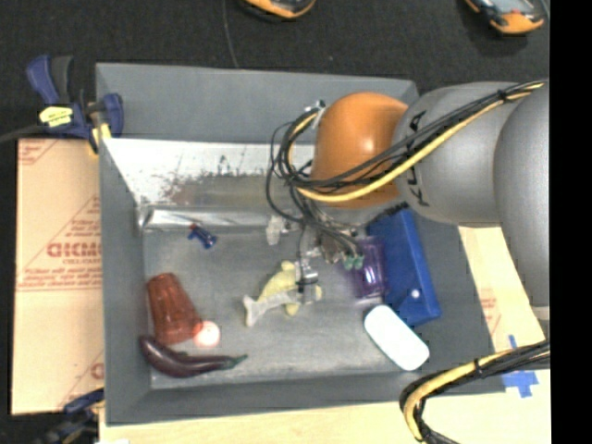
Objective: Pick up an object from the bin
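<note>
My gripper [307, 272] hangs below the arm's wrist, near the middle of the bin. Its tip is down at the right end of a pale yellow toy fish [268, 298], which lies slanted on the bin floor; whether the two touch I cannot tell. Just right of the gripper lies a translucent purple thing [368, 272], partly hidden by the wrist. Against its right side leans a flat blue box [411, 268].
A white oval bar [396, 338] lies at the front right. At the front left are a red cup [170, 303] on its side, a small white-pink ball [206, 334] and a dark purple eggplant [183, 360]. A small blue piece [202, 238] sits near the back wall.
</note>
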`<state>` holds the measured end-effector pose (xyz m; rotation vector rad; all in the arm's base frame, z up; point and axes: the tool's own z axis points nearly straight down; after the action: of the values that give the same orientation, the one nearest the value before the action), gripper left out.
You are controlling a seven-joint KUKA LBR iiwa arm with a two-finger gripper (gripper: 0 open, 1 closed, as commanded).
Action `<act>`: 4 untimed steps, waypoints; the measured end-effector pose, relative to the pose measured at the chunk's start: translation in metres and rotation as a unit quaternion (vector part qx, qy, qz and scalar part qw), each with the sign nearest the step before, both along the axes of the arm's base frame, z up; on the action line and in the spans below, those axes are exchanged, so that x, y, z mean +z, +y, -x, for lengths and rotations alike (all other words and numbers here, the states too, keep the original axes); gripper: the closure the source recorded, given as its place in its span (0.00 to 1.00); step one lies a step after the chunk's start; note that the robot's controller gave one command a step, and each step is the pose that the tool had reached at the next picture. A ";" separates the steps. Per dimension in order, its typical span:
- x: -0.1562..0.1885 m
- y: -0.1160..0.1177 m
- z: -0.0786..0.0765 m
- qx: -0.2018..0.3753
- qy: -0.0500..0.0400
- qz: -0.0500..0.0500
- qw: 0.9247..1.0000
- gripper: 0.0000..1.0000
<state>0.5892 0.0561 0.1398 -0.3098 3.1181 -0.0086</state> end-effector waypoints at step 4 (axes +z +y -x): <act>-0.054 -0.033 -0.001 0.015 -0.003 -0.001 1.000 1.00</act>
<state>0.5907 0.0234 0.0855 -0.3551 3.1077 -0.0050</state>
